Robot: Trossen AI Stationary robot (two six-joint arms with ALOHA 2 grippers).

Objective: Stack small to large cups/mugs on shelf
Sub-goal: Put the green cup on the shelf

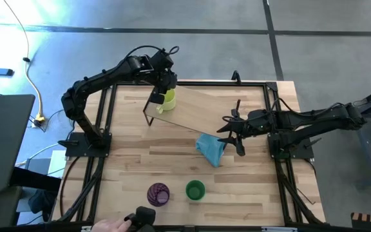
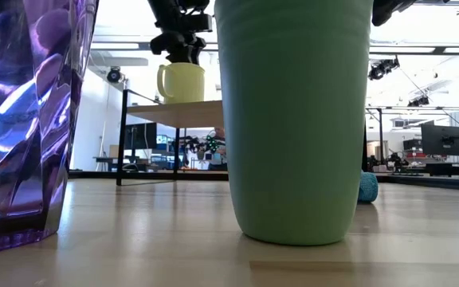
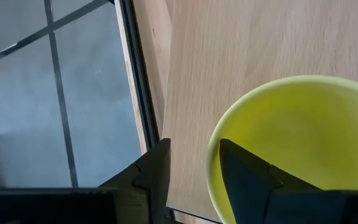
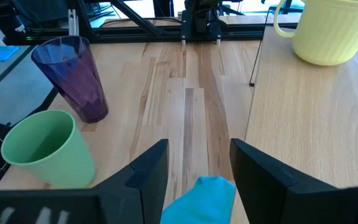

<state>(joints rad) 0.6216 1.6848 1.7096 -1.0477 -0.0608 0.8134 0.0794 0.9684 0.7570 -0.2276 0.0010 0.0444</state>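
- The big slatted table (image 1: 172, 161) takes up most of the high view, with both arms mounted at its sides.
- The shelf (image 1: 205, 106) sits toward the far side of the table, a light wooden board on thin black legs.
- Left arm reaches over the shelf's left end. The left gripper (image 1: 161, 95) is at the yellow mug (image 1: 168, 100), and in the left wrist view one finger (image 3: 247, 180) is inside the rim and the other outside, so it straddles the mug wall, still open. The mug stands upright on the shelf near that corner.
- Right arm comes in from the right side. The right gripper (image 1: 230, 132) hangs with its fingers spread apart, holding nothing, right over the blue cloth (image 1: 211, 148) lying on the table just by the shelf's front edge.
- The purple tumbler (image 1: 158, 193) stands upright near the table's front edge.
- The green cup (image 1: 195, 190) is just beside it, also upright, not touching.
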